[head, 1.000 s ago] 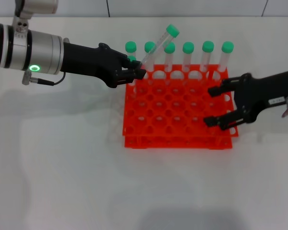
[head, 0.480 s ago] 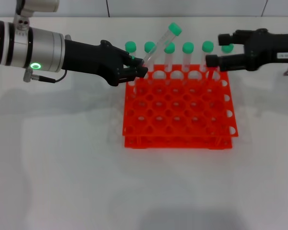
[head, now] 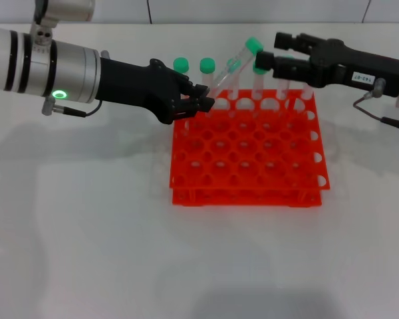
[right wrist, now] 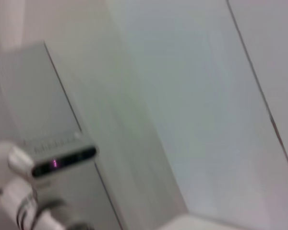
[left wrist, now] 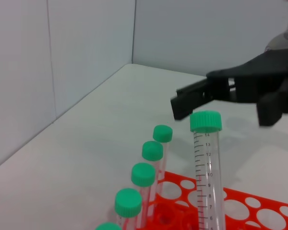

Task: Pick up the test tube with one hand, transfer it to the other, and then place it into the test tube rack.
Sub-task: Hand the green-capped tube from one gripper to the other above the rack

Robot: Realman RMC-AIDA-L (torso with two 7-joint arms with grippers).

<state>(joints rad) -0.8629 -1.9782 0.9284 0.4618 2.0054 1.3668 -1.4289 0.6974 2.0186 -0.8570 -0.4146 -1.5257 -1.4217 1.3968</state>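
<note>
My left gripper (head: 201,100), black and unlabelled, is shut on the lower end of the test tube (head: 227,72) at the back left of the orange-red test tube rack (head: 249,156). The tube tilts up and right, its green cap (head: 253,45) above the rack's back row. My right gripper (head: 271,51), with the white label, is open just right of the cap. In the left wrist view the tube (left wrist: 206,177) stands in front of the right gripper (left wrist: 221,108), over the rack (left wrist: 240,211).
Several other green-capped tubes (head: 181,64) stand in the rack's back row; my right gripper hides some of them. They also show in the left wrist view (left wrist: 152,150). White table (head: 86,232) lies around the rack. The right wrist view shows a wall and, at the lower left, a camera on a white mount.
My right gripper has swung from the rack's front right to the back, then left up to the tube's cap. My left gripper has shifted slightly right with the tube.
</note>
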